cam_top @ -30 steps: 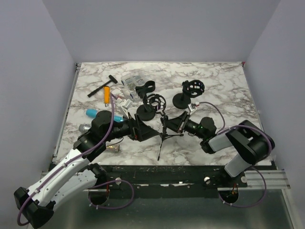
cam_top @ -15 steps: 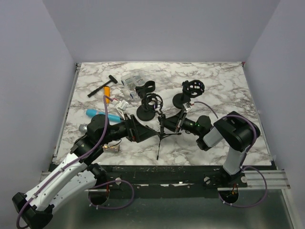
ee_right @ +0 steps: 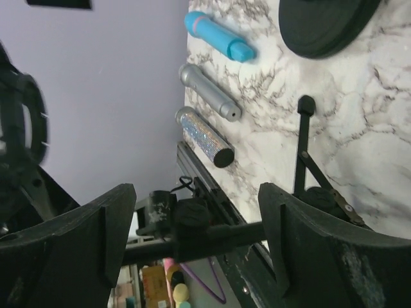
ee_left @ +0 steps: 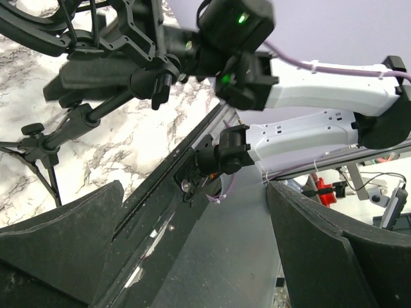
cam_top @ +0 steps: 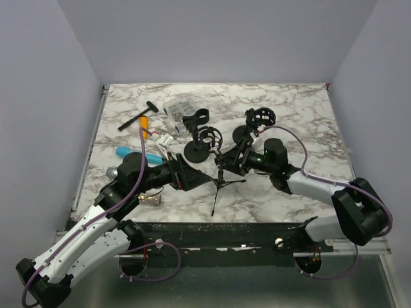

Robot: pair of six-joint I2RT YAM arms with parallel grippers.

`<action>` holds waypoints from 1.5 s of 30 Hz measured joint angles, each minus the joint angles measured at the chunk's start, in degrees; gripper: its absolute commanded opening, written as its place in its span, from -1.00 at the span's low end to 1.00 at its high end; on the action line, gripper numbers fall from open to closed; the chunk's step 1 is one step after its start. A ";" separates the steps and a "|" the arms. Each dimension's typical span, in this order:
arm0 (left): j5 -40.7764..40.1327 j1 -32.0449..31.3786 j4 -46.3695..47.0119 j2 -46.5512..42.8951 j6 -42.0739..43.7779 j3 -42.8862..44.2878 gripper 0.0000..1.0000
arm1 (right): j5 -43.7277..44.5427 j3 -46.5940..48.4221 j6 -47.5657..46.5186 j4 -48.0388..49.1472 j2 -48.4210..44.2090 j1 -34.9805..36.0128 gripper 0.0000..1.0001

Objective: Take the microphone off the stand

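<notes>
watching the top view, we see the right gripper (cam_top: 232, 162) has just sprung from shut to wide at the head of the tripod stand (cam_top: 221, 178), seemingly letting go. the left gripper (cam_top: 185, 174) waits wide open just left of it. over to the left wrist: pads gape on nothing, and we can't make out a microphone on the stand ahead. right wrist now: the stand's rod (ee_right: 218, 234) crosses between spread fingers, ungripped, while the blue microphone (ee_right: 218, 35), silver microphone (ee_right: 209, 92) and glittery microphone (ee_right: 204, 136) lie on the marble table (ee_right: 366, 115). we reckon the mic's out already, or a regrip is coming.
</notes>
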 measured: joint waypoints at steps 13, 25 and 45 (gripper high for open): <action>0.02 0.00 0.72 2.19 -0.11 0.11 0.97 | 4.52 15.23 -5.84 -38.45 -4.55 0.90 0.31; 0.04 0.00 1.03 2.29 -0.09 0.11 0.97 | 5.92 15.93 -4.20 -39.54 -4.37 4.52 -0.57; -0.15 0.00 2.75 -0.11 -1.73 -1.84 0.97 | -1.29 -9.68 7.13 37.48 11.98 1.73 -0.99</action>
